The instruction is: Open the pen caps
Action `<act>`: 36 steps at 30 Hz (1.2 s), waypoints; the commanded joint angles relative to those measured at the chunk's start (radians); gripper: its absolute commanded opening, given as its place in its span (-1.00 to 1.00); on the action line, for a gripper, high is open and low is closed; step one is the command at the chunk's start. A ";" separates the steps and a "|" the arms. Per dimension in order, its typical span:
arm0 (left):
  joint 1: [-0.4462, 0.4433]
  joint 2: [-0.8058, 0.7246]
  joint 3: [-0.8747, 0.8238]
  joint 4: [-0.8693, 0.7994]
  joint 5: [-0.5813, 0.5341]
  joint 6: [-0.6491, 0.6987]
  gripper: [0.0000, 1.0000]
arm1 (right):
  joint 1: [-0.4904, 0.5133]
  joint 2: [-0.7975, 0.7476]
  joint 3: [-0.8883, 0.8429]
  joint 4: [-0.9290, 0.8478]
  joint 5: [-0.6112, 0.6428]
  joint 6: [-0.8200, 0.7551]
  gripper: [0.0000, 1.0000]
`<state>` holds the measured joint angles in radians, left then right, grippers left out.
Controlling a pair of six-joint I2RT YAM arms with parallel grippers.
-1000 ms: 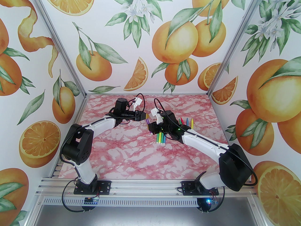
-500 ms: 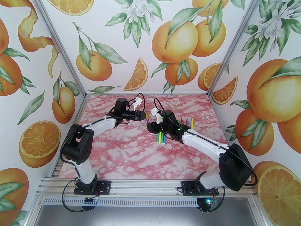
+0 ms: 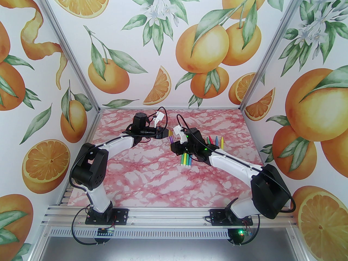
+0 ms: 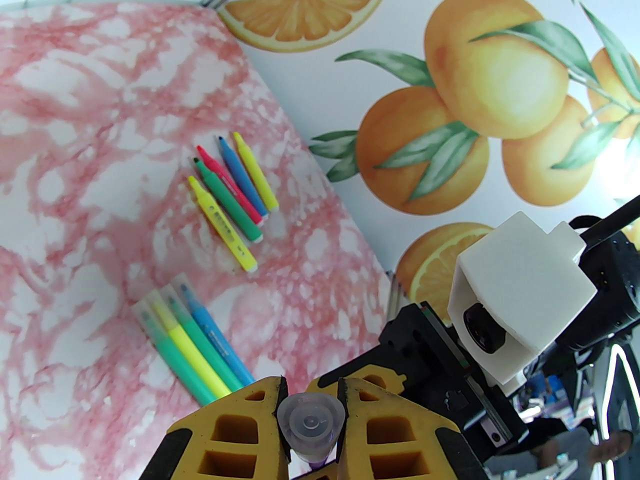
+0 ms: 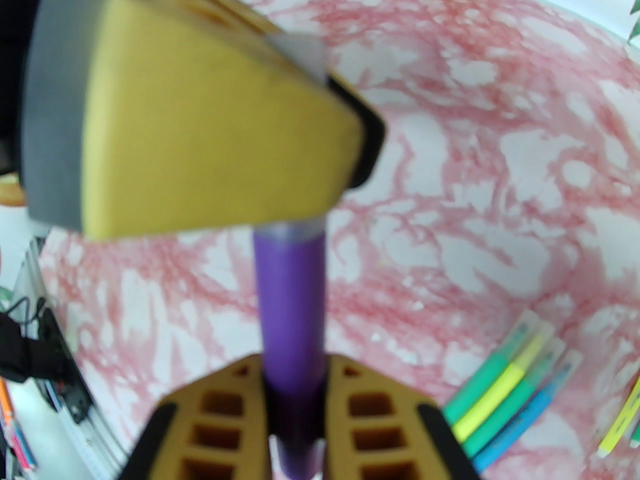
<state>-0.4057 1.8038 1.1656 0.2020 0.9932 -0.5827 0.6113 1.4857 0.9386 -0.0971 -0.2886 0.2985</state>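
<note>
Bottom centre of the top view: bare pink marbled table [image 3: 152,178].

Above it, at centre frame: four felt markers, teal, yellow, green and blue [image 3: 185,159], lying side by side and touching. The left wrist view shows a clear plastic cap [image 4: 172,302] seated on the upper-left end of each.

Just above that row: right claw [image 3: 174,146], fingers clamped on a purple cylindrical marker barrel [image 5: 292,293]. In the right wrist view the barrel rises from between the yellow fingers [image 5: 240,418] at the bottom edge towards mid-frame.

Next up the frame: left claw [image 3: 169,133], fingers closed on the translucent tapered plastic cap [image 4: 310,420] of that purple marker, held off the table between the two claws. The left wrist view looks onto the cap's round end at bottom centre. In the right wrist view the cap's rim meets the barrel; blur prevents judging whether it is fully seated.

Right of the claws: five uncapped markers, yellow, green, red, blue and yellow [image 4: 230,198], grouped together with tips bare, well apart from the capped row.
</note>
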 commanded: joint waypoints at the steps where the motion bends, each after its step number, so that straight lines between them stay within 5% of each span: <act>1: 0.022 -0.010 -0.014 0.090 -0.029 -0.036 -1.00 | 0.003 -0.023 -0.032 -0.029 0.008 -0.015 -0.92; 9: 0.110 0.002 -0.082 0.247 -0.122 -0.175 -1.00 | 0.003 -0.066 -0.107 -0.086 -0.019 -0.047 -1.00; 19: 0.171 0.000 -0.077 0.163 -0.195 -0.154 -1.00 | 0.003 -0.102 -0.223 -0.109 -0.062 -0.052 -1.00; 25: 0.171 0.000 0.001 -0.119 -0.253 0.022 -1.00 | 0.004 -0.120 -0.214 -0.100 0.032 -0.044 -1.00; 30: 0.169 -0.001 0.061 -0.405 -0.400 0.224 -1.00 | -0.025 -0.095 -0.159 -0.126 0.209 -0.028 -1.00; 36: 0.166 0.005 0.103 -0.613 -0.572 0.371 -1.00 | -0.119 -0.068 -0.134 -0.103 0.282 0.032 -1.00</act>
<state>-0.2371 1.8038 1.2251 -0.2359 0.5426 -0.3378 0.5362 1.3987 0.7761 -0.2108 -0.1009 0.2882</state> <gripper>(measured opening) 0.174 0.155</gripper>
